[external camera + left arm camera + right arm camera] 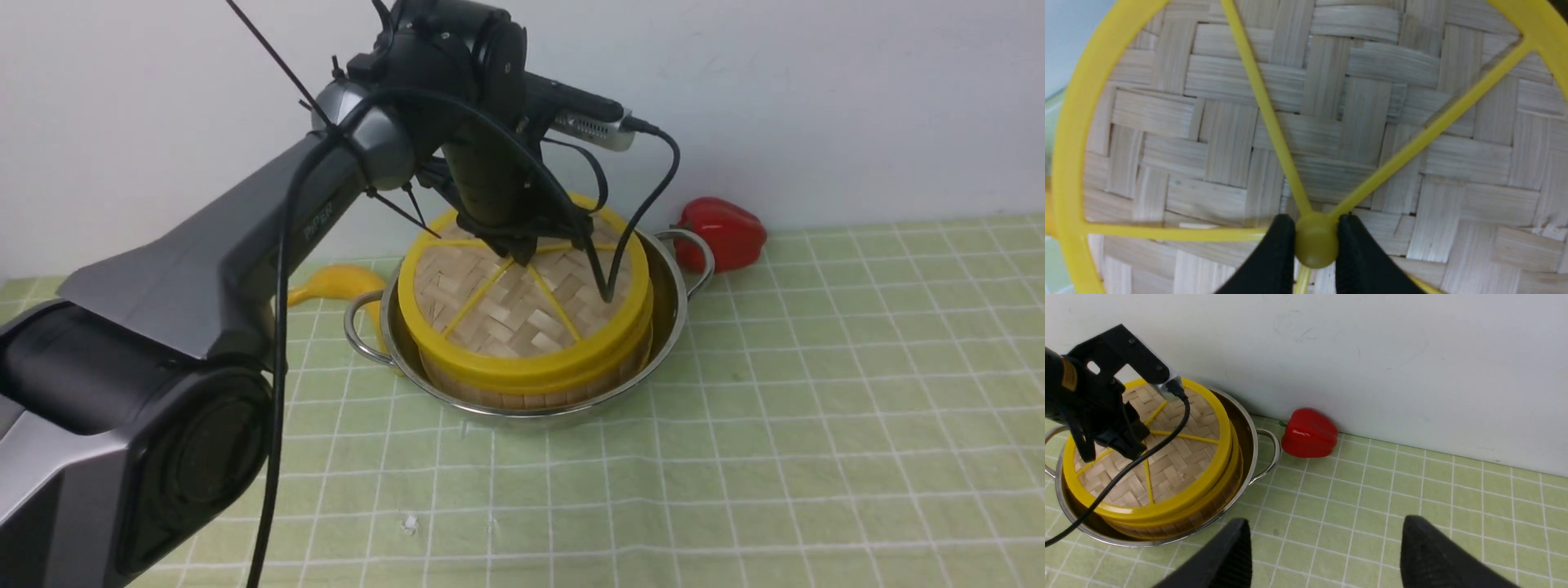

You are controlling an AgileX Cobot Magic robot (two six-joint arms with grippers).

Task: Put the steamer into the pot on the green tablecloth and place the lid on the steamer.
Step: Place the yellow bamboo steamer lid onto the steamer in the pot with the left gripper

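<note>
Clamping the centre knob point(1316, 243) of the lid point(514, 306), the left tool point(1316, 218) stands directly above it — lid resting on the steamer point(506, 398) inside the pot point(668, 322), on the green tablecloth point(816, 408). Right tool point(1327, 526), jaws apart, hangs well to the right.

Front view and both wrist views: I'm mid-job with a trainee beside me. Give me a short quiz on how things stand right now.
1. True or false: the steamer sits inside the pot.
2. Where on the lid is the left gripper shut? A) its yellow rim B) its centre knob C) the outer end of a spoke
3. Fill in: the right gripper, above the green tablecloth and holding nothing, is ___.

Key: 1 true; 2 B; 3 open.
</note>
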